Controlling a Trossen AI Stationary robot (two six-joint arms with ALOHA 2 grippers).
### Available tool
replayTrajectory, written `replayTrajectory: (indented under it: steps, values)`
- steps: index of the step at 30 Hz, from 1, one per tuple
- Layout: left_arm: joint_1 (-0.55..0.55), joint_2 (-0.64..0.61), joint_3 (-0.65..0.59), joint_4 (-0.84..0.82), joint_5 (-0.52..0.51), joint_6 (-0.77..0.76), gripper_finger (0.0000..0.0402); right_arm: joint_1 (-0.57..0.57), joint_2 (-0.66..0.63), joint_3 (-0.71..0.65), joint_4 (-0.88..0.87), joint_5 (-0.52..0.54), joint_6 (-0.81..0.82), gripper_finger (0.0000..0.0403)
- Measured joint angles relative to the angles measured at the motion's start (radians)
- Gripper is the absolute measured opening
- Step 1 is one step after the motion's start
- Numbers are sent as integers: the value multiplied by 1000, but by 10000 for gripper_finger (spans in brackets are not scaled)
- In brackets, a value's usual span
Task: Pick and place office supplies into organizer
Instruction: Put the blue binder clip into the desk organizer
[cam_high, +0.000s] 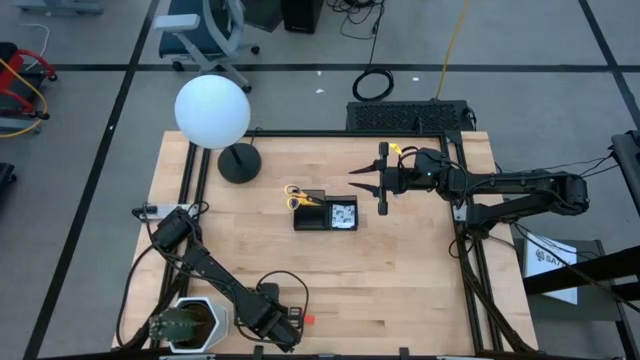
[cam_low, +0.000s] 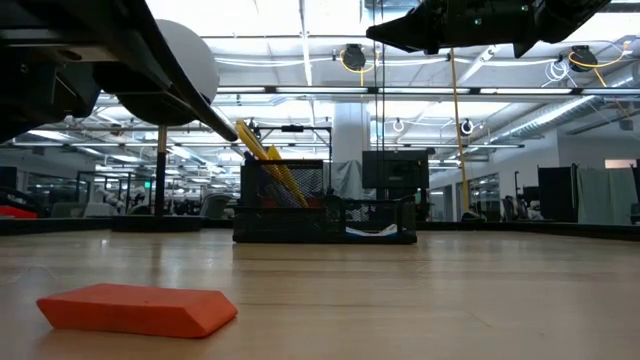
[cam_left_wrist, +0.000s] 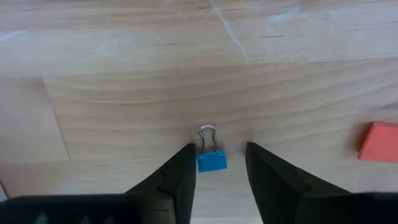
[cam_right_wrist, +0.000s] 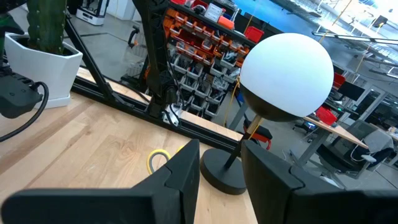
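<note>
A small blue binder clip (cam_left_wrist: 211, 160) lies on the wooden table with its wire handles (cam_left_wrist: 207, 134) pointing away from my left gripper (cam_left_wrist: 221, 149). That gripper is open near the table's near edge (cam_high: 285, 326), one finger on each side of the clip. A red eraser (cam_left_wrist: 379, 142) (cam_low: 140, 308) lies flat just beside it (cam_high: 308, 320). The black organizer (cam_high: 325, 214) (cam_low: 325, 212) stands mid-table and holds yellow-handled scissors (cam_high: 297, 196) and other items. My right gripper (cam_high: 358, 180) (cam_right_wrist: 221, 155) hovers open above the table, just right of the organizer and high in the low view (cam_low: 440, 30).
A lamp with a white globe (cam_high: 212, 111) and round black base (cam_high: 239, 162) stands at the far left. A white pot with a cactus (cam_high: 190, 323) sits at the near left corner beside the left arm. Bare wood lies between the organizer and the near edge.
</note>
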Motion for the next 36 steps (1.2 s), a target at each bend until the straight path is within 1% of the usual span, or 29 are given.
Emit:
replayTrajectory:
  steps: [9, 14, 22, 25, 28, 32, 36]
  values:
    - [0, 0, 0, 7, 1, 5, 79, 0, 0, 0, 0, 0, 0, 111]
    - [0, -1, 0, 7, 1, 5, 55, 0, 0, 0, 0, 0, 0, 111]
    - [0, -1, 0, 8, -1, 37, 56, 0, 0, 0, 0, 0, 0, 112]
    - [0, -1, 0, 9, -3, 56, 50, 0, 0, 0, 0, 0, 0, 112]
    - [0, -3, 0, 12, -29, 60, 42, 0, 0, 0, 0, 0, 0, 112]
    - [0, -18, -2, 11, -49, 76, 42, 0, 0, 0, 0, 0, 0, 112]
    - [3, -41, -5, -14, -108, 83, 40, 0, 0, 0, 0, 0, 0, 110]
